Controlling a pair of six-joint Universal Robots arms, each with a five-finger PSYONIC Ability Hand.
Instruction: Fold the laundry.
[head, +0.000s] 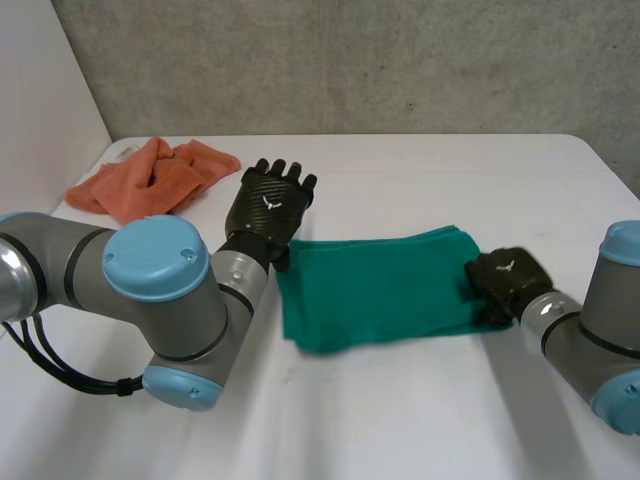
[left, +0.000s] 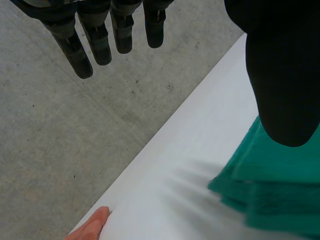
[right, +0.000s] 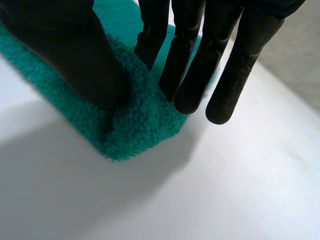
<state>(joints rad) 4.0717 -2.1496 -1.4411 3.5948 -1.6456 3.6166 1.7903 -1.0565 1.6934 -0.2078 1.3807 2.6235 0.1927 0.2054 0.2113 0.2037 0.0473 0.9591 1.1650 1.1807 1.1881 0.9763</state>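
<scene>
A green cloth (head: 380, 285) lies folded into a thick rectangle in the middle of the white table (head: 420, 180). My right hand (head: 505, 278) sits on its right end. In the right wrist view the thumb (right: 70, 60) digs into the green cloth (right: 140, 125) near its corner, and the fingers (right: 185, 65) come down on the other side, pinching the fold. My left hand (head: 268, 205) hovers by the cloth's far left corner with straight fingers (left: 100, 40) and holds nothing. The green cloth (left: 280, 185) lies under its thumb.
A crumpled orange cloth (head: 150, 178) lies at the table's back left, close to my left hand; a bit of it (left: 90, 227) shows in the left wrist view. The table's far edge (left: 165, 135) meets a grey wall. Bare table lies in front of the green cloth.
</scene>
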